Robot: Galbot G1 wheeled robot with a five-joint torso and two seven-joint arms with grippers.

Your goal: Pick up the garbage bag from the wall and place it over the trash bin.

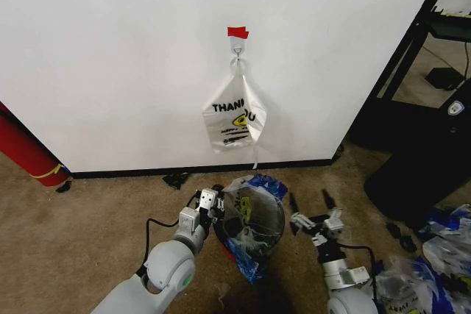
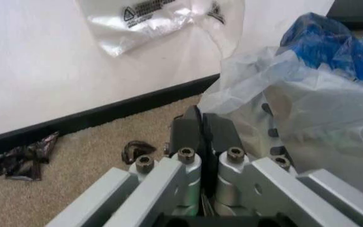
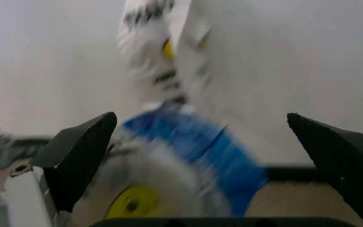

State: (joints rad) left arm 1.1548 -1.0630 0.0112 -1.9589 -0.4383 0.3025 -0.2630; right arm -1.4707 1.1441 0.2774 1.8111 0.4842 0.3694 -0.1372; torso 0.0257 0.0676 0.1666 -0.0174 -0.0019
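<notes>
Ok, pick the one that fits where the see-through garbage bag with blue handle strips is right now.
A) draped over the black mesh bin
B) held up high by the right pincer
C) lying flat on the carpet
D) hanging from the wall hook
A: the garbage bag is draped over the trash bin, with the left pincer shut on its edge and the right pincer open beside the bin.

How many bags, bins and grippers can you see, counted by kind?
Bags hanging on the wall hook: 1, the THANK YOU bag.
Bags over a bin: 1, the garbage bag.
Trash bin: 1.
Grippers: 2, left gripper, jaws shut; right gripper, jaws open.
Total: 5, leaving out the heap of bags on the floor.
</notes>
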